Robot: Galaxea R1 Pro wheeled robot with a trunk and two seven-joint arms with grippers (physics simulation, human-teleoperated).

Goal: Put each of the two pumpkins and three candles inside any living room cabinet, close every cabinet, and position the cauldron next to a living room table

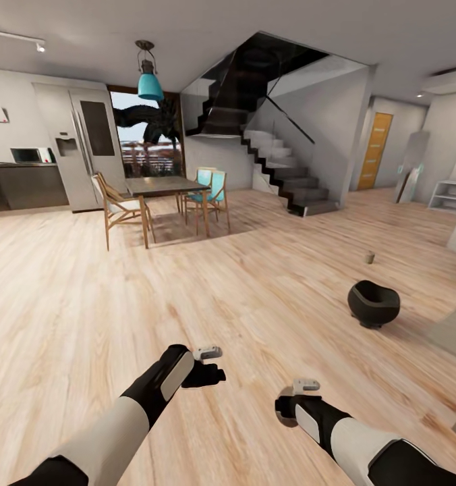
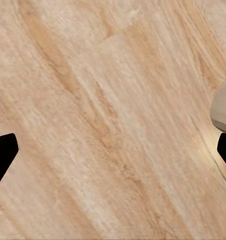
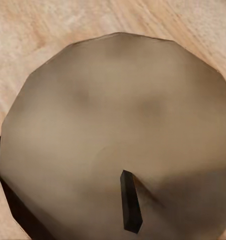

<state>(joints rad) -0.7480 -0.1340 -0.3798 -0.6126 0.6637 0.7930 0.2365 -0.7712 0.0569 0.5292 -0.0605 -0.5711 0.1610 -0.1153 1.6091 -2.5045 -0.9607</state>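
The black round cauldron [image 1: 373,304] sits on the wooden floor, ahead and to the right of my arms. A small candle [image 1: 370,257] stands on the floor just beyond it. In the right wrist view a cream-beige candle [image 3: 118,130] with a dark wick [image 3: 130,202] sits close in front of the camera, and my right gripper [image 1: 287,407] is shut on it, low over the floor. My left gripper [image 1: 204,374] hangs open over bare boards, its dark fingertips [image 2: 2,155] far apart. The pumpkins, the cabinet and the coffee table are out of view.
A dark dining table [image 1: 162,185] with wooden and teal chairs stands at the back left, with a fridge [image 1: 86,145] behind it. A black staircase [image 1: 282,172] rises at the back centre. A white shelf [image 1: 450,196] stands far right. A grey patch [image 1: 454,337] lies at the right edge.
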